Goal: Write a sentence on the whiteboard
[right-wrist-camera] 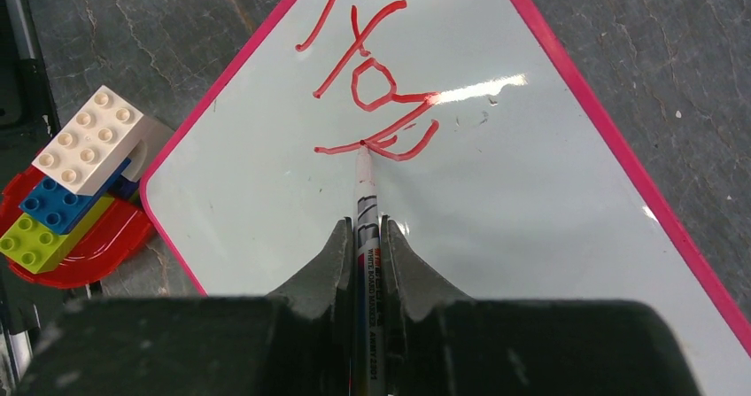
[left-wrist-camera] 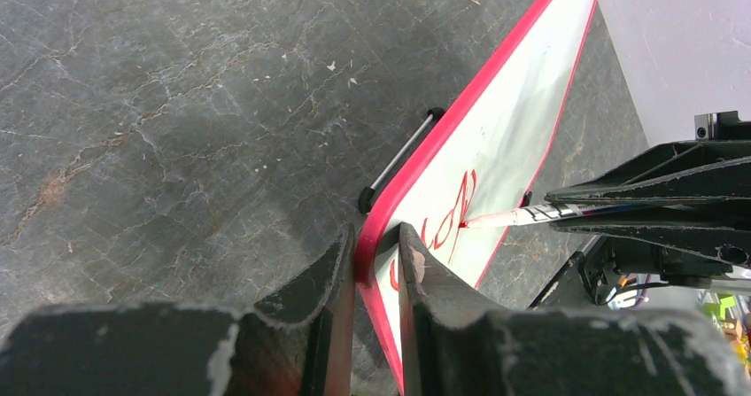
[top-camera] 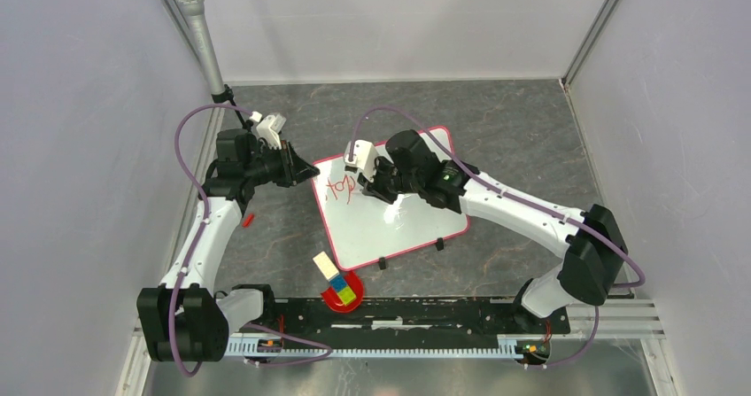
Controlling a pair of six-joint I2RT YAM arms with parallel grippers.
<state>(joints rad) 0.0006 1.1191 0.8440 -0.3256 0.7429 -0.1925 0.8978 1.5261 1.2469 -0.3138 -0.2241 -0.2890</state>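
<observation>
**Top view.** The whiteboard (top-camera: 398, 223) lies at the centre of the bench (top-camera: 514, 121), turned so that its corners point outward. The left hand (top-camera: 305, 173) meets the board at its 9 o'clock corner. The right hand (top-camera: 361, 186) reaches in from 3 o'clock and hangs over the board's 10 o'clock area, where the red writing (top-camera: 341, 186) sits. A stack of toy blocks (top-camera: 335, 281) on a red dish (top-camera: 329, 300) stands just beside the board's 7 o'clock edge, apart from both hands.

**Left wrist view.** The left hand is pinching the board's red border, one finger on each face. This grip probably braces the board so it does not slide under pen pressure. The corner is lifted off the bench. The marker (left-wrist-camera: 522, 216) comes in from 3 o'clock with its tip on the white surface.

**Right wrist view.** The right hand is pressed onto the marker barrel, with the pen running straight out toward 12 o'clock. The tip touches the board at the lower stroke of the writing. The board therefore lies directly ahead of and under this hand, with bare surface toward 3 and 5 o'clock. Only a few characters are written, so most of the sentence appears to remain.
</observation>
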